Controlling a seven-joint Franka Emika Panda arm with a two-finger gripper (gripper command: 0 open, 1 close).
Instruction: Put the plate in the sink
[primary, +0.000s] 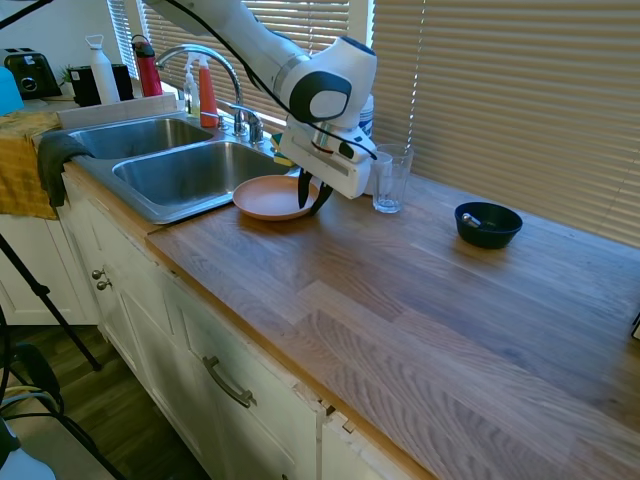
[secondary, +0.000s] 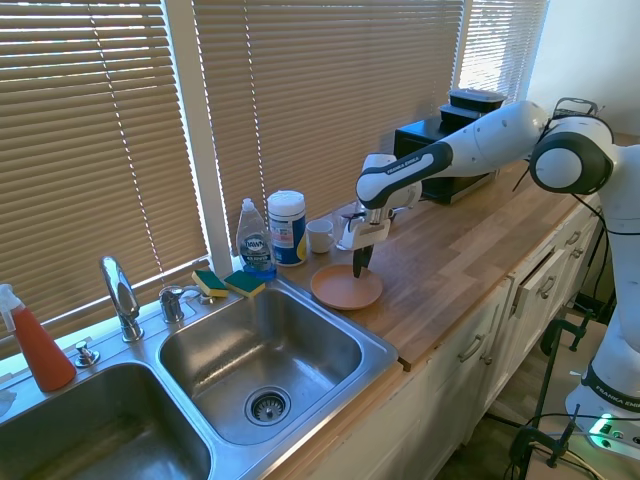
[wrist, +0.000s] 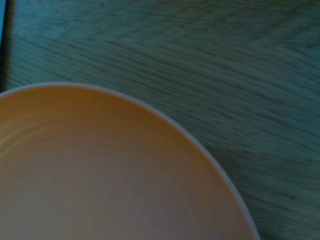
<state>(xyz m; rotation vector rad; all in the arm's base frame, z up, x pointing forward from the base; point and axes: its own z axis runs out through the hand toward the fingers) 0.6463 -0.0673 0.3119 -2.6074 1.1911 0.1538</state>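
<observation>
The plate (primary: 272, 197) lies flat on the worktop (primary: 420, 300), just beside the rim of the sink (primary: 190, 172), at about 3 o'clock from the near basin in the first exterior view. The hand (primary: 312, 200) hangs down at the plate's edge farthest from the sink, its dark fingers reaching to the rim. It looks as if one finger sits inside the rim and one outside, set narrow about it, but neither exterior view shows clearly whether they have closed on it, so I cannot tell if the plate is gripped or only touched. The wrist view shows only the plate's inside and rim over the wood.

The main risk, as I judge it, is the hold: a pinch on one low rim, far from the plate's middle, lets the plate tilt and slide out when lifted, and it could drop on the sink edge or the worktop. If the fingers only push, the plate may skate toward the basin and tip over the rim uncontrolled. The glass (primary: 390, 180) stands near the hand at about 2 o'clock from the plate; a swing of the wrist could knock it. The bowl (primary: 487, 223) is well apart and out of the way
</observation>
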